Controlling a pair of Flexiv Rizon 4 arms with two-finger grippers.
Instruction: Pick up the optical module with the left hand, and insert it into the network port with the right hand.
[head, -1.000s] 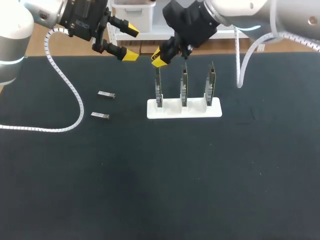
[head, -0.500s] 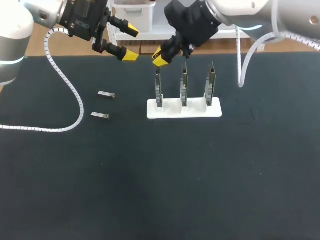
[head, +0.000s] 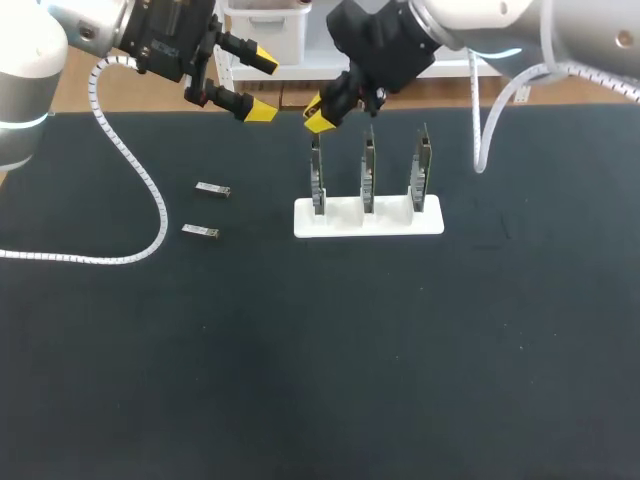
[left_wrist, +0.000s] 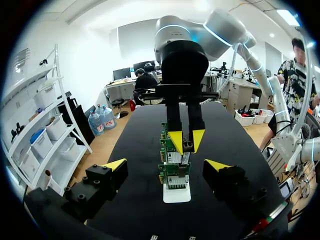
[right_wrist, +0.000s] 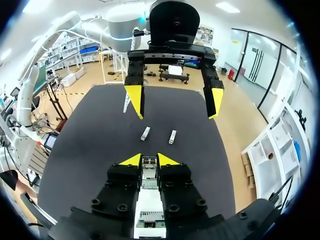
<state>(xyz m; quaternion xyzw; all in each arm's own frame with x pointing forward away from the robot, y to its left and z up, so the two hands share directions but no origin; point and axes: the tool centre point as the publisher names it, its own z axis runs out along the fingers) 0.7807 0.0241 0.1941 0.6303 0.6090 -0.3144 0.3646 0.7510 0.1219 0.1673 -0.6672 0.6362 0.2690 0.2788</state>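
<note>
A module (right_wrist: 149, 163) is gripped in the right claw (head: 318, 113) over an end board (head: 317, 180); the left claw (head: 258, 85) is held open.

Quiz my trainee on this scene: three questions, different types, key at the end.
1. True or false: the left pincer is open and holds nothing.
2. How many optical modules lie loose on the table? A) one B) two C) four
3. Fill in: in the head view, the right pincer, shut on an optical module, hangs above the ____ of the three boards in the white stand.

Key: 1 true; 2 B; 3 leftmost.
</note>
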